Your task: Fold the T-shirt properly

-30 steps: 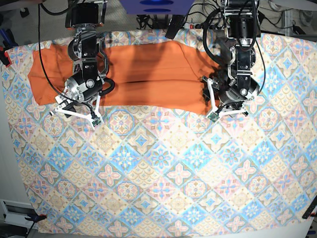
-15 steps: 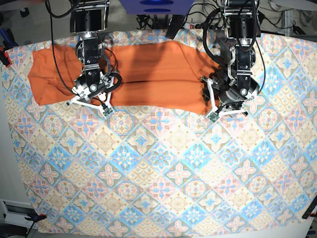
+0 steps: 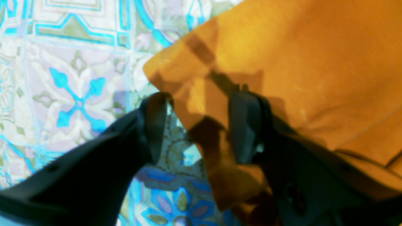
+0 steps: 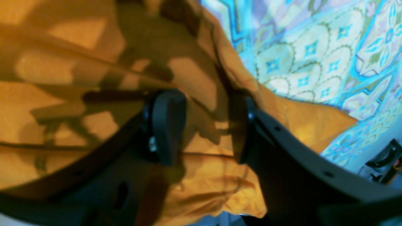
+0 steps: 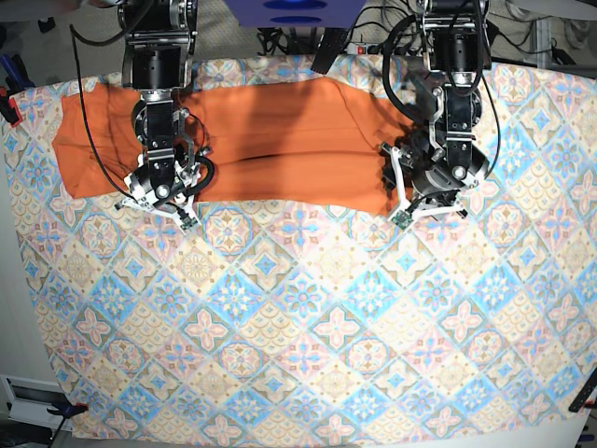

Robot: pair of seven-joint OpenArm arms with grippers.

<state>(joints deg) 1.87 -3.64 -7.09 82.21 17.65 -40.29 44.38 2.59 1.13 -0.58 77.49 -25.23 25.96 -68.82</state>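
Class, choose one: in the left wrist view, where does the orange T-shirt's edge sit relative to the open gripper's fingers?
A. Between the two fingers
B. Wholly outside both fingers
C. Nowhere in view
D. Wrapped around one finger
A: the T-shirt edge hangs in the gap of the left gripper, fingers apart over the patterned cloth.

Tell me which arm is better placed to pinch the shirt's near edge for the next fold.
Left, probably. The left gripper is open and straddles the T-shirt's corner edge, one finger over the patterned cloth. The right gripper, also open, sits over the fabric's interior, its edge outside the jaws.
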